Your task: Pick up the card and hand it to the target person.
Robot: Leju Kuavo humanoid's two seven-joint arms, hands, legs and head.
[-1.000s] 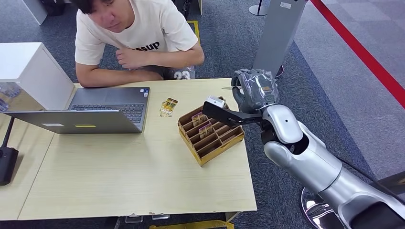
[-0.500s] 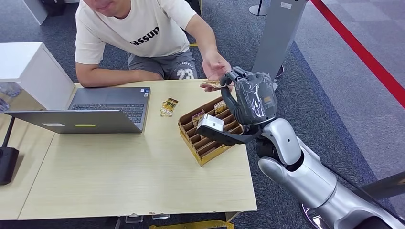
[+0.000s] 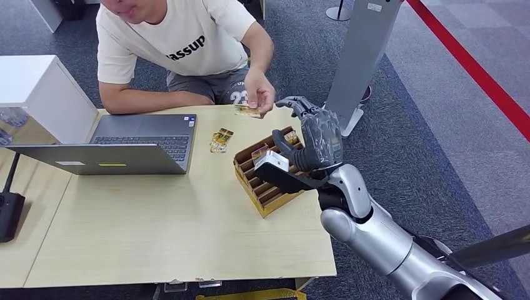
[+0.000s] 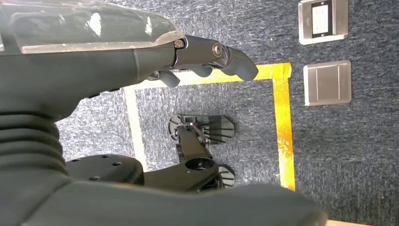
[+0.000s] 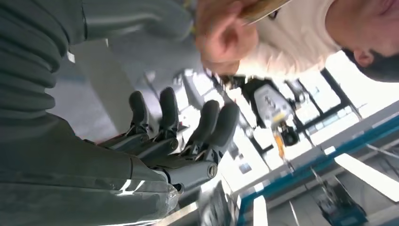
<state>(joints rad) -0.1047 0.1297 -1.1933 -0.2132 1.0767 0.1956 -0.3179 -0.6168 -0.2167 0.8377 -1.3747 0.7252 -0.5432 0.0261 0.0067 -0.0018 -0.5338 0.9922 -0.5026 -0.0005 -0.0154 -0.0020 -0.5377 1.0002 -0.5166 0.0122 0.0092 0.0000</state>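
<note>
The right hand (image 3: 310, 134) hovers above the wooden tray (image 3: 272, 199), fingers spread, holding nothing; beyond the tray a person's hand (image 3: 259, 98) pinches the card (image 3: 248, 112).

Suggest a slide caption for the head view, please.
Person's hand holds the card above the table; the right hand hovers empty over the slotted tray.

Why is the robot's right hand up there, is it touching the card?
Apart. Head view shows table between the right hand and the card, pinched by the person's hand.

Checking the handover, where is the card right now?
In the head view, the card is pinched in the person's hand above the table's far edge, just left of the right hand.
</note>
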